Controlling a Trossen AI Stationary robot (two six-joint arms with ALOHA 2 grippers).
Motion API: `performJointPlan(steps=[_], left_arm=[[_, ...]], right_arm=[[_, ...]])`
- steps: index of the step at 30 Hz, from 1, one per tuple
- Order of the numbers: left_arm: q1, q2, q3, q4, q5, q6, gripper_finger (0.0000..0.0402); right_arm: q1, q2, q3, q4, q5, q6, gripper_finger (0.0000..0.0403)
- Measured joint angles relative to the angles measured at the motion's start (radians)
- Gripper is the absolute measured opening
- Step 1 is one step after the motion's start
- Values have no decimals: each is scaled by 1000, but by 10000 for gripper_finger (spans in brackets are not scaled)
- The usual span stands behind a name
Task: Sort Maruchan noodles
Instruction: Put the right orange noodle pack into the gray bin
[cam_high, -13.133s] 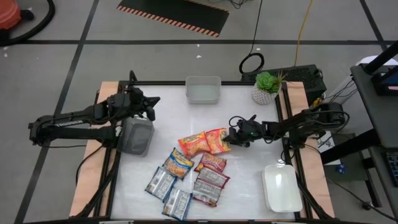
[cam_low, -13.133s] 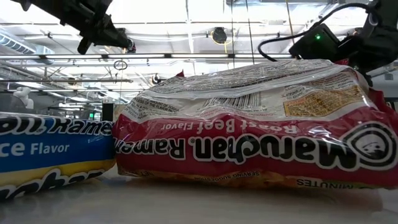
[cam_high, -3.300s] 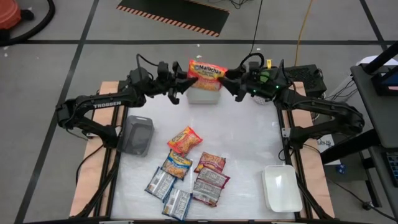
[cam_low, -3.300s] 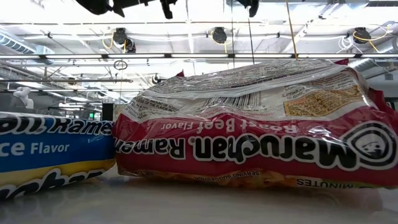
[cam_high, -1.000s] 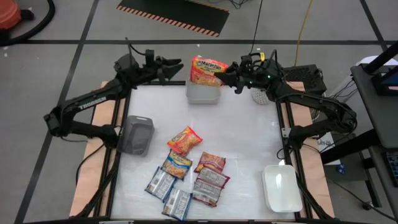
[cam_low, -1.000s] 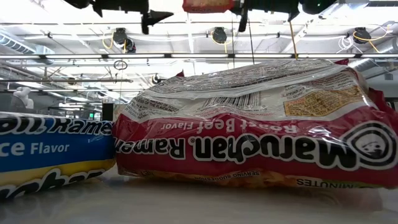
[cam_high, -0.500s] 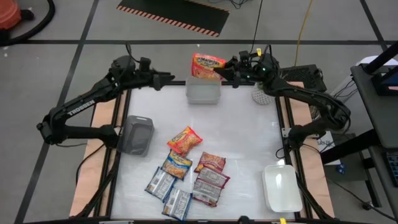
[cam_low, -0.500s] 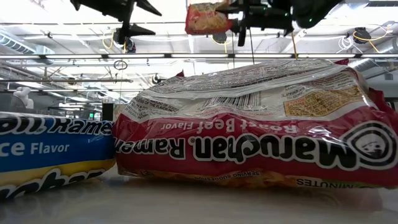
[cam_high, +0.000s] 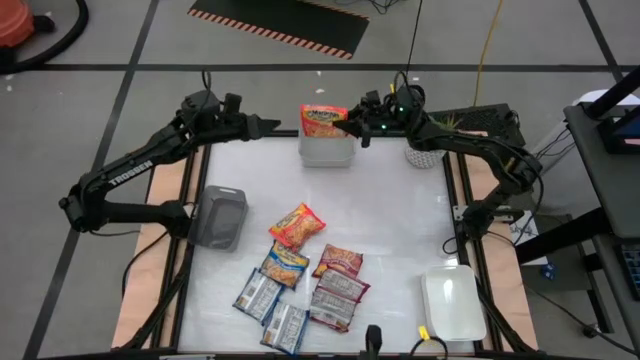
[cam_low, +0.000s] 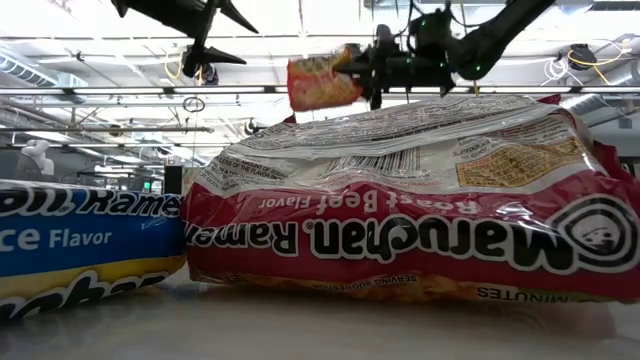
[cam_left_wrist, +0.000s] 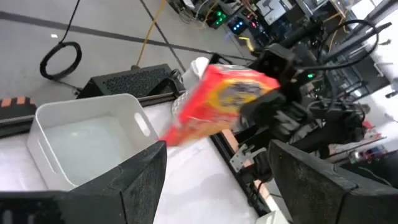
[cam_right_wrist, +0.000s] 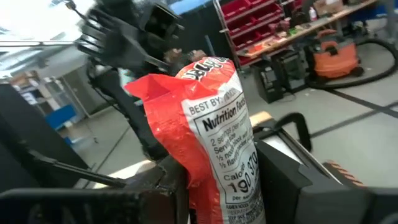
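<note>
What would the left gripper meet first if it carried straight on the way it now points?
Probably the orange-red noodle packet held by the right gripper above the white bin; the left gripper stands open, pointing across at it. Relative height is unclear.

A robotics lab or workshop: a framed white table (cam_high: 400, 230) on a taped grey concrete floor (cam_high: 100, 40), exposed ceiling pipes and strip lights (cam_low: 300, 90) overhead, red parts bins (cam_right_wrist: 261, 15) on shelving and an orange shop vacuum (cam_right_wrist: 339, 53) across the room.
</note>
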Motion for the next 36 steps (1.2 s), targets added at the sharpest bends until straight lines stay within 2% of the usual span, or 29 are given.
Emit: performJointPlan(steps=[5,8,17,24,27,36], left_arm=[[-27,0,0,-2,-10,-20,280],[-46,0,0,-2,-36,-27,280],[-90,0,0,-2,-113,-60,280],[-125,0,0,0,-120,-59,280],[-141,0,0,0,-134,-47,280],[-166,2,0,0,-140,-20,280]], right_arm=[[-20,45,0,-2,13,-19,130],[-21,51,0,-9,60,-18,130],[3,0,0,-118,150,-8,130],[47,-42,0,-342,342,-10,130],[65,-42,0,-385,408,27,130],[116,-42,0,-454,714,93,130]])
